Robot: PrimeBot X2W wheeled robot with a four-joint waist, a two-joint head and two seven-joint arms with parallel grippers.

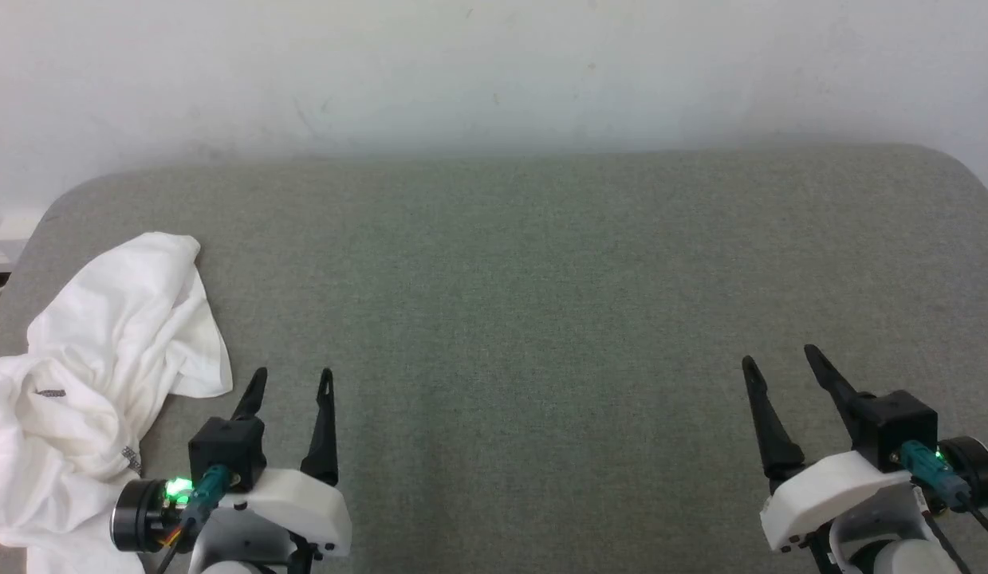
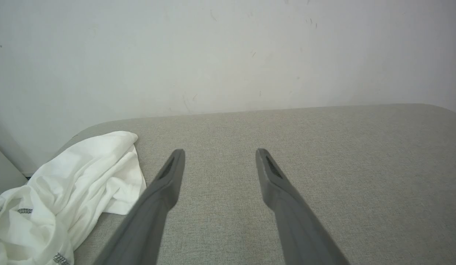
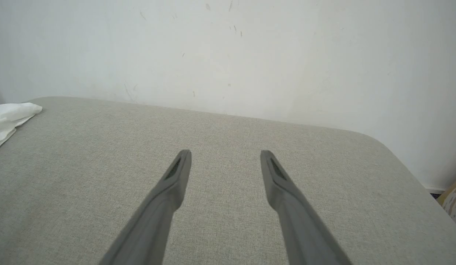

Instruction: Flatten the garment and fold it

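1. Lying crumpled at the robot's left side of the grey fabric surface [image 1: 541, 279], the garment [image 1: 103, 375] is a loose white heap, neither flattened nor folded. Part of it runs past the left and bottom edges of the head view.
2. Short stretches of dark grey zigzag stitching [image 1: 131, 458] show among the folds on the near side of the heap.
3. Left gripper [image 1: 293, 372]: low left in the head view, fingers pointing away from the robot. Tips are set well apart with nothing between them. Its outer finger sits just beside the garment's nearest flap; it does not touch the cloth. No grip on the cloth.
4. Right gripper [image 1: 779, 355]: low right in the head view, fingers spread wide and empty. It is over bare surface, well apart from the garment.
5. Right wrist view: only a white corner of the garment shows, at the far left edge, with open surface between it and the fingers.
6. Wall [image 1: 494, 72]: pale, lightly scuffed, rising behind the surface's far edge.
7. Tan object [image 3: 454, 198]: past the surface's rounded corner in the right wrist view, cut off by the frame edge; kind not determinable.
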